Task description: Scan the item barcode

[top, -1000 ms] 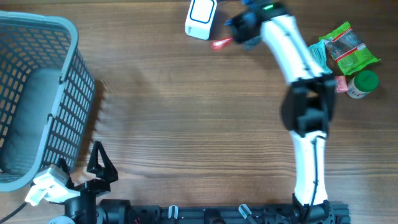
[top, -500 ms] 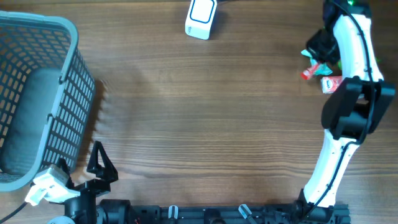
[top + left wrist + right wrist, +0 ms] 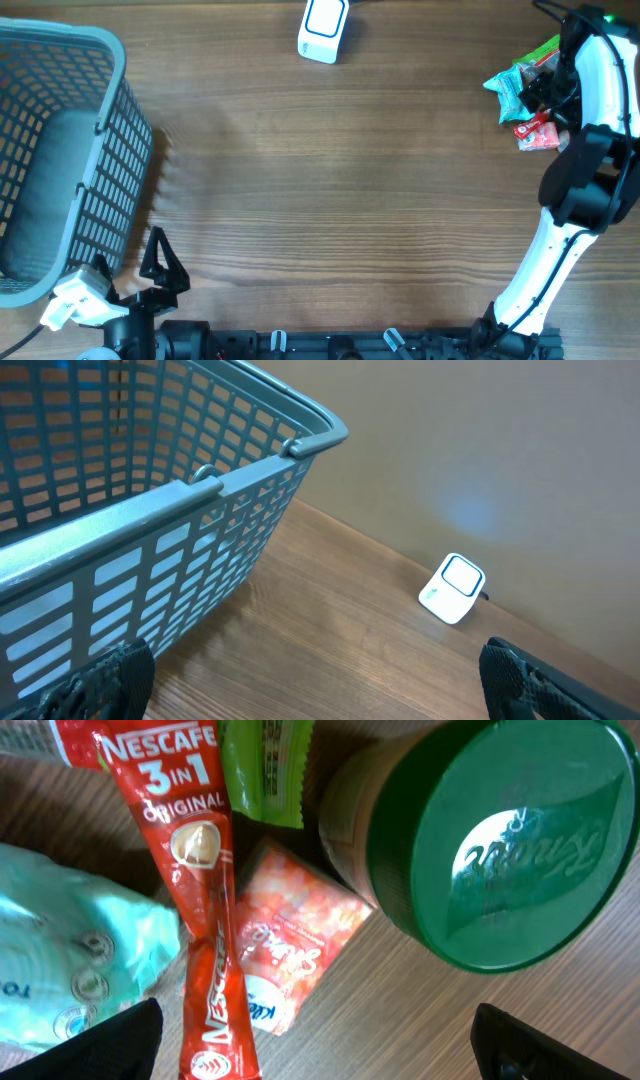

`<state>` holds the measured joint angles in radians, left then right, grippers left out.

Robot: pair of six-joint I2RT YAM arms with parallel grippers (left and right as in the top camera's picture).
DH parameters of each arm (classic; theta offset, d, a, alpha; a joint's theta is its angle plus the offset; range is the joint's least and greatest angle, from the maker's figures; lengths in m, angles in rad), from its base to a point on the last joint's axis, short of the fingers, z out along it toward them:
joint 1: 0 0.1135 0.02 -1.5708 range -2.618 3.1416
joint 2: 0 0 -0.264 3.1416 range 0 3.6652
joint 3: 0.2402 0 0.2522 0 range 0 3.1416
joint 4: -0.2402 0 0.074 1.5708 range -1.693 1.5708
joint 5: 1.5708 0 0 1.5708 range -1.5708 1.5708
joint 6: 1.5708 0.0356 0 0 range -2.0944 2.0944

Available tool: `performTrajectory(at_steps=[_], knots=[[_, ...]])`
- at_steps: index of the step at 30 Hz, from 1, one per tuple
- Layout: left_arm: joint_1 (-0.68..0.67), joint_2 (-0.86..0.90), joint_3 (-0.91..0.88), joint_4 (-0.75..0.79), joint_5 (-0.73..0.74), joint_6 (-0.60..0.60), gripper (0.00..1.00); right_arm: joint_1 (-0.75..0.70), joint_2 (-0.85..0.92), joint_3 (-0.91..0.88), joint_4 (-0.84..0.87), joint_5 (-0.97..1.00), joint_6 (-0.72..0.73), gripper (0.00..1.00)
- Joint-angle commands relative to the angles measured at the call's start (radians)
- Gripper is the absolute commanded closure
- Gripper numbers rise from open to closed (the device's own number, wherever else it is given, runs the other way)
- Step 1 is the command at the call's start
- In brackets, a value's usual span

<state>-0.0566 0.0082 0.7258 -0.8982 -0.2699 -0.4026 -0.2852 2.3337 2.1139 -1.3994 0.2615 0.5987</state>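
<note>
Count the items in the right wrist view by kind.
Nescafe 3-in-1 sachet: 1
Green-lidded jar: 1
Orange tissue pack: 1
Green packet: 1
Mint-green pack: 1
Total: 5

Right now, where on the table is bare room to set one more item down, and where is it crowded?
Bare: the wide tabletop between the basket and the right arm, from the white scanner down to the near edge. Crowded: the far right corner, where packets and a green-lidded jar lie close together.
</note>
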Motion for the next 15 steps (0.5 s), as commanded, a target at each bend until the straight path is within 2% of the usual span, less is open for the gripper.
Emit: performTrajectory(at_steps=[1, 3, 7, 15], knots=[[0.006, -0.003, 0.000, 0.002, 0.008, -0.005, 0.00, 0.035, -0.150, 0.023, 0.007, -0.133, -0.078, 0.00], [0.006, -0.003, 0.000, 0.002, 0.008, -0.005, 0.00, 0.061, -0.258, 0.023, 0.012, -0.214, -0.109, 0.00], [0.005, -0.003, 0.000, 0.002, 0.008, -0.005, 0.00, 0.114, -0.459, 0.023, 0.005, -0.237, -0.184, 0.00], [0.006, -0.003, 0.000, 0.002, 0.008, -0.005, 0.00, 0.199, -0.895, 0.023, -0.022, -0.237, -0.173, 0.00]])
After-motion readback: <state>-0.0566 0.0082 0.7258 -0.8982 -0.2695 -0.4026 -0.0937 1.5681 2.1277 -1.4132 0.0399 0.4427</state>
